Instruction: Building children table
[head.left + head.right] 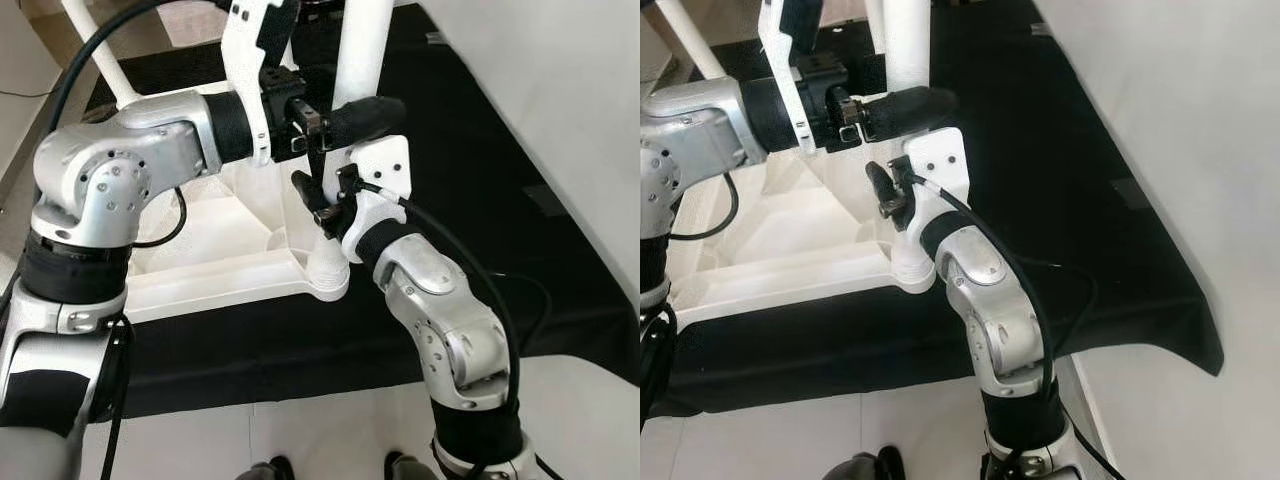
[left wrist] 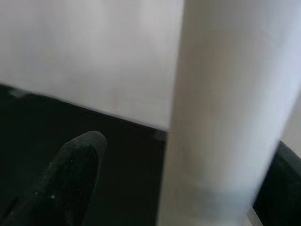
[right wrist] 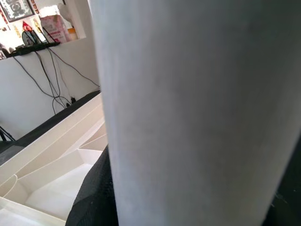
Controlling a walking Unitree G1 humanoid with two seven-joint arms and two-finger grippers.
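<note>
White wall on the robot's right, pale tiled floor near its feet, black cloth spread over a raised table. On the cloth lies the white children's table top, upside down, ribbed underside up, corner socket facing the robot. A white table leg stands upright in that near corner socket; another leg rises at the far left corner.

Handling judgement: the top looks like moulded plastic, rigid, fairly light, likely to slide on the cloth if pushed sideways. The leg is a smooth stiff tube, probably slippery under hard pads, not fragile. Best hold is across the round shaft, one grip low near the socket and one higher, pressing straight down the axis.

Left gripper reaches across from the left, black fingers straddling the leg's middle; one finger shows on each side of the tube in the left wrist view, still open around it. Right gripper sits lower, just above the socket, its fingers dark on both sides of the leg, which runs between them, seemingly clamped.
</note>
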